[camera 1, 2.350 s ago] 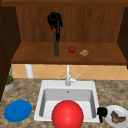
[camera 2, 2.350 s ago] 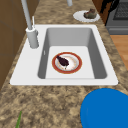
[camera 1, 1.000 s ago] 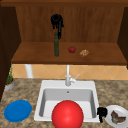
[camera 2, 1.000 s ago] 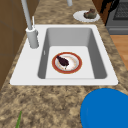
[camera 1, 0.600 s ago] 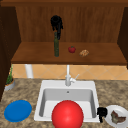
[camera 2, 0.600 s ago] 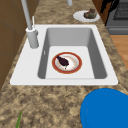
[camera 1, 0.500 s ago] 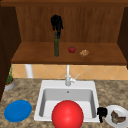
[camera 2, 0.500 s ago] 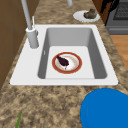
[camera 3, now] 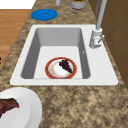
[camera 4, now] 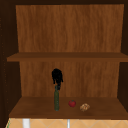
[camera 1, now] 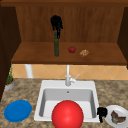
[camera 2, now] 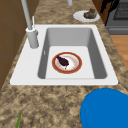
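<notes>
Where the left hand [camera 1: 56, 23] hangs above the shelf [camera 1: 37, 56], its fingers point down round the top of the upright green bottle [camera 1: 56, 46], apparently pinching the neck. Judged by shape, the bottle is stiff, smooth, probably glass: slippery, top-heavy, best taken lower on the body. A tomato [camera 1: 72, 49] stands beside it. The right hand [camera 1: 101, 113], fingers curled, hovers by the sink [camera 1: 93, 87].

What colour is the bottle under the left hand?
Dark green bottle, upright on the shelf under the left hand; clearest in the upper view.
</notes>
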`<state>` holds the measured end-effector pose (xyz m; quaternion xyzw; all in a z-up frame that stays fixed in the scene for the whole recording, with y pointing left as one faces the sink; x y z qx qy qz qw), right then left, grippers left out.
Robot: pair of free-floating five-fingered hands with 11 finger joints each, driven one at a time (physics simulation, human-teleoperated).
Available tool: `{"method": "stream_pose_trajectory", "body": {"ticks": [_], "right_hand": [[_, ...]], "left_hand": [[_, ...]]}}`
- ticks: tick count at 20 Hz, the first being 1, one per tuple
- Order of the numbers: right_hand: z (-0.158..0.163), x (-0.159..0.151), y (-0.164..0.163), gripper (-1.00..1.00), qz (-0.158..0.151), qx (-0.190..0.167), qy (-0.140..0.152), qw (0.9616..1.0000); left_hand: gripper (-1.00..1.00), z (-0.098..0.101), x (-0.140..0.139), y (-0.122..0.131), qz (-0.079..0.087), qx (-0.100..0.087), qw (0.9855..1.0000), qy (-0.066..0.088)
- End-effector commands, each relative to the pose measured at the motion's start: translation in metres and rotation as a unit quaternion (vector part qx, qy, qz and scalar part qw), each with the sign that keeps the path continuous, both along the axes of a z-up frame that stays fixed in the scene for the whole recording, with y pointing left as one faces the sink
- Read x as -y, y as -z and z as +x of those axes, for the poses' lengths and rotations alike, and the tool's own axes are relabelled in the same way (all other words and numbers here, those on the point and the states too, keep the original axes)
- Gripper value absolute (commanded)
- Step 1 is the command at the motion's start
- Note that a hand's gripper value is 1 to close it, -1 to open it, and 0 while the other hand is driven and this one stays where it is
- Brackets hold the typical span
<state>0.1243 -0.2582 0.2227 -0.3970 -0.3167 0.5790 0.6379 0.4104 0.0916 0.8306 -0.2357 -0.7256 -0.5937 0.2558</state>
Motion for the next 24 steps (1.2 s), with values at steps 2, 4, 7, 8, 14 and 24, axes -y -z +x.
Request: {"method": "stream_pose_trajectory", "body": {"ticks": [2,4,7,8,14,24], "right_hand": [[0.0,0.0,0.0,0.0,0.0,0.0,0.0,1.0],[0.0,0.0,0.0,0.0,0.0,0.0,0.0,1.0],[0.0,0.0,0.0,0.0,0.0,0.0,0.0,1.0],[0.0,0.0,0.0,0.0,0.0,0.0,0.0,1.0],[0.0,0.0,0.0,0.0,0.0,0.0,0.0,1.0],[0.0,0.0,0.0,0.0,0.0,0.0,0.0,1.0]], "left_hand": [[-1.0,0.003,-0.004,0.008,0.0,-0.013,0.9999,-0.004],[-1.0,0.004,-0.005,0.011,0.0,-0.013,0.9999,-0.003],[-1.0,0.007,-0.005,0.014,0.001,-0.016,0.9999,-0.005],[-1.0,0.007,-0.005,0.015,0.001,-0.017,0.9998,-0.004],[-1.0,0.011,-0.007,0.021,0.002,-0.017,0.9998,-0.004],[-1.0,0.017,-0.012,0.019,-0.001,-0.004,1.0,-0.004]]}}
